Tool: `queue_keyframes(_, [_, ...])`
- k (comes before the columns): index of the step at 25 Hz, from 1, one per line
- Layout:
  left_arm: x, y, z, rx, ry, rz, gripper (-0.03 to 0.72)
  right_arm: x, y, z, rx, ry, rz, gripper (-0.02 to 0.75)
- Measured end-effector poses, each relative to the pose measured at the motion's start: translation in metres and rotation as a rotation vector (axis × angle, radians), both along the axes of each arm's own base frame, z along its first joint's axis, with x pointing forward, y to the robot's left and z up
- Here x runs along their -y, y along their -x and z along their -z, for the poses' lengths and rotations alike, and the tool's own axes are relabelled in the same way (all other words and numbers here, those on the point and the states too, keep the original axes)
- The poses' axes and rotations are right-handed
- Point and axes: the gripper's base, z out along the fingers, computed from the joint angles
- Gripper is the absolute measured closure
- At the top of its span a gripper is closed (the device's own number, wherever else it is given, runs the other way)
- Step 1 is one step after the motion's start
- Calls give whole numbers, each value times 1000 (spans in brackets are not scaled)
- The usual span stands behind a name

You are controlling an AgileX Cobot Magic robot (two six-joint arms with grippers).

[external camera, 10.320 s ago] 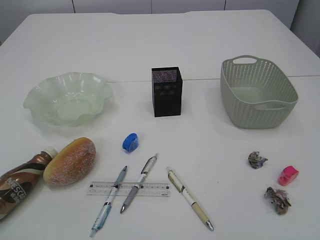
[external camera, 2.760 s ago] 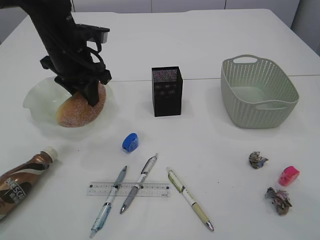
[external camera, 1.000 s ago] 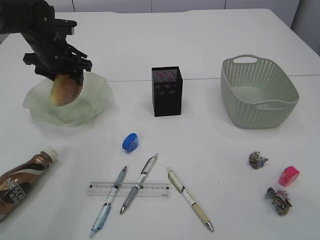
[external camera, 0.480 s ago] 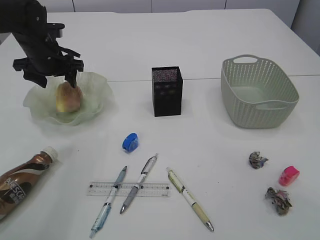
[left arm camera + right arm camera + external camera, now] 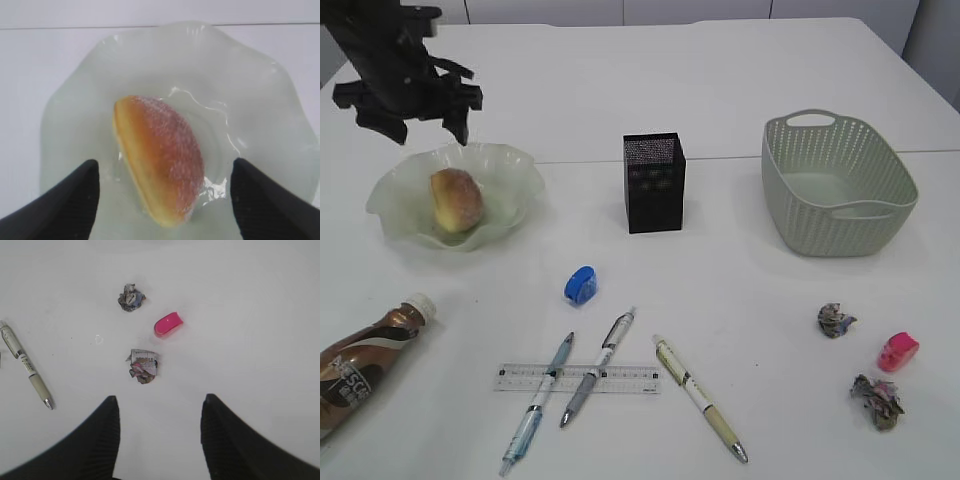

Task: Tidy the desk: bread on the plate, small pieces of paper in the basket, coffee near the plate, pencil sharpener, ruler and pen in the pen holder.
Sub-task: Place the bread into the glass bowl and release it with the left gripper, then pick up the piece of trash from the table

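- Left hand (image 5: 408, 108) hangs just above the plate (image 5: 515, 170) with its jaws spread wide and nothing between them; the right hand (image 5: 159, 440), out of the exterior view, hovers empty and partly open over the table (image 5: 740, 70) near the paper scraps.
- Nearest the viewer from the plate, the coffee (image 5: 365, 362) lies on its side at the table's edge; a careless grasp could roll it off, I judge.
- Also on the plate's near side, two pens (image 5: 595, 366) lie across the ruler (image 5: 576, 378), so lifting the ruler first would probably scatter them; a third pen (image 5: 700, 398) lies apart.
- Closer to the plate sits the blue sharpener (image 5: 580, 285), small and likely to slip.
- On the plate, the bread (image 5: 160, 157) rests tilted on its edge against the dished wall, so it may roll.
- Beside the plate stands the pen holder (image 5: 653, 183); its narrow mouth could catch a slanted pen and tip.
- Farthest across from the plate stands the basket (image 5: 840, 215).
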Motion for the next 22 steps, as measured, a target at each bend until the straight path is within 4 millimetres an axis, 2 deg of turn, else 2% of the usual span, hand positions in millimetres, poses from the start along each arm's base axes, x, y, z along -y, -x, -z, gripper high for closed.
queue_keyframes(7, [-6, 27, -52, -111, -42, 14, 137, 0, -3, -2, 41, -3, 0, 324])
queue_keyframes(14, [9, 55, -95, -124, 119, 169, 175, 0, 0, 0, 1, 1, -1, 324])
queue_keyframes(18, [22, 81, -136, -42, 164, 243, 183, 0, 1, 0, -17, 5, -3, 324])
queue_keyframes(22, [17, 118, -181, 61, 175, 266, 183, -1, 3, 1, -40, -7, -3, 324])
